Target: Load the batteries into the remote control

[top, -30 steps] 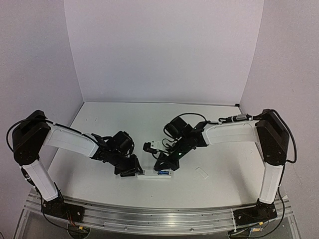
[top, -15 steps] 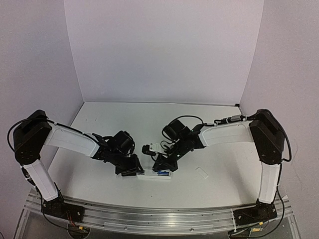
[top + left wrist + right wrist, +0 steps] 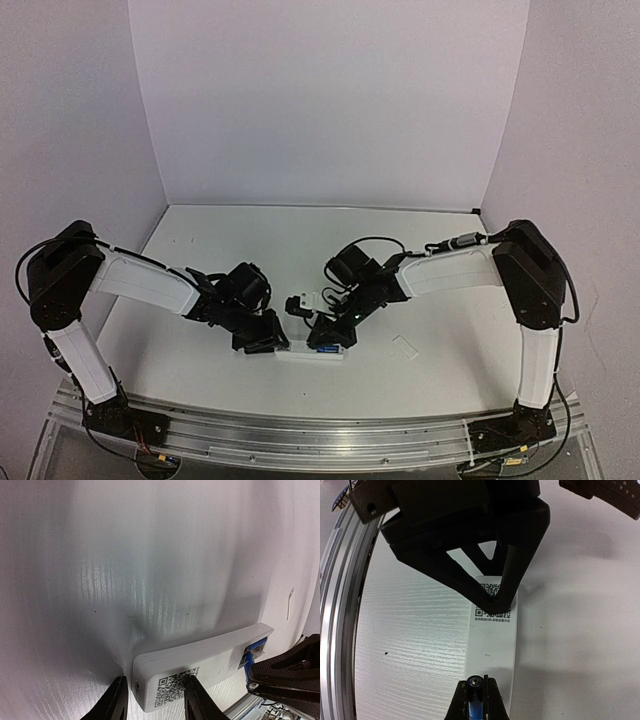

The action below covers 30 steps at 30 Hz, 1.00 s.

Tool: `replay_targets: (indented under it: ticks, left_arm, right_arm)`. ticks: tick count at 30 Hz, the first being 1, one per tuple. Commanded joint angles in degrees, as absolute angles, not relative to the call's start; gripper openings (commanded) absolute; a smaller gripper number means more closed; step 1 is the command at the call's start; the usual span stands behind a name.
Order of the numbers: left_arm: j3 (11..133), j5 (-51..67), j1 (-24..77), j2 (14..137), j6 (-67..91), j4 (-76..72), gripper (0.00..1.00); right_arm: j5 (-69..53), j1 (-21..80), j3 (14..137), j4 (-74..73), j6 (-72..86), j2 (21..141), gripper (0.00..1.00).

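Top view first: the remote (image 3: 305, 353) lies flat on the table (image 3: 250, 250), long side running left to right. The left gripper (image 3: 268, 343) sits down on the remote's left end and the right gripper (image 3: 333, 343) is over its right end, where a bit of blue battery (image 3: 327, 347) peeks out. A small white cover (image 3: 404, 347) lies well off to the right of the remote, on its own.

Left wrist cam: pretty clear here, the fingers (image 3: 116, 702) are part open at the remote's (image 3: 200, 662) near end, right by the QR sticker. At the remote's far end the compartment is open with the battery (image 3: 255, 647) in it, and the right gripper's black tip is just beside that.

Right wrist cam: the right one's fingertips (image 3: 462, 705) are pinched together on the battery (image 3: 474, 707), silver end up, right at the remote's (image 3: 492, 645) near end. At the far end the left gripper's black fingers are part open at the QR part. Can't make out a second battery anywhere.
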State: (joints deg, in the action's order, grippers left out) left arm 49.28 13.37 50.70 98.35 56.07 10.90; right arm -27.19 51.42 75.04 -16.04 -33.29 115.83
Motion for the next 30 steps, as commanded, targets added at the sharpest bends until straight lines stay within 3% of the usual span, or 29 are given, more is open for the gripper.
replay_targets:
  ticks: [1,12,30]
  left_arm:
    - [50.0,11.8,50.9,99.9,56.5,12.7,0.39]
    - [49.9,10.6,50.9,100.0,57.3,12.7,0.38]
    - [49.6,9.0,50.9,100.2,58.0,13.4,0.37]
  right_arm:
    - [-28.7,51.3,73.7,-15.3,-34.5,116.3,0.0]
    - [-28.9,51.3,72.1,-15.9,-36.3,116.3,0.0]
    - [-24.0,51.3,72.2,-29.0,-40.0,115.3,0.0]
